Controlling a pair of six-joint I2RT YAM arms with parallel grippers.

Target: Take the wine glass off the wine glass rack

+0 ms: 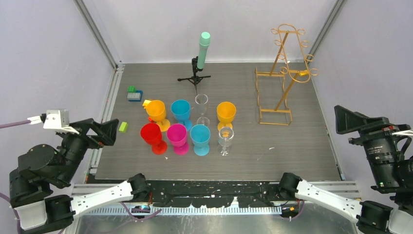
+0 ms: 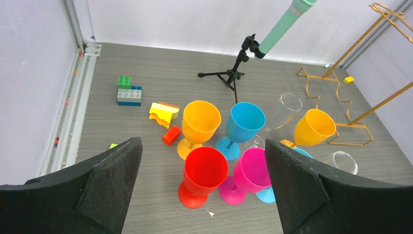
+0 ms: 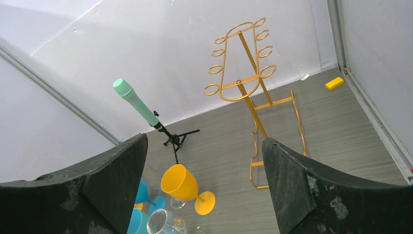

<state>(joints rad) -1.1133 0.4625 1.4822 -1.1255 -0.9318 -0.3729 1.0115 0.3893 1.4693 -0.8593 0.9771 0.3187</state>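
Top view first: the wine glass rack (image 1: 286,91) stands near the far right corner of the counter, hooks bare, nothing hanging on it. The clear wine glass (image 1: 225,137) stands upright on its foot toward the near edge, mid counter, just beside the blue goblet (image 1: 200,139) at the right end of the coloured cluster, well apart from the rack, so I'd judge the take-off is done. Left gripper (image 1: 111,132) hangs off the left edge and right gripper (image 1: 339,119) off the right edge, both clear of the glassware, prob. parked so nothing gets knocked. Left wrist cam: fingers spread wide w/ nothing between them, looking down on the red goblet (image 2: 204,173) and pink goblet (image 2: 251,173); toy bricks (image 2: 129,91) lie toward the far left corner. Right wrist cam: fingers also spread and empty, aimed at the rack; all its loops read empty here too, and the tripod (image 3: 178,140) w/ the mint cylinder stands by the far edge. You've nothing left to lift, imo
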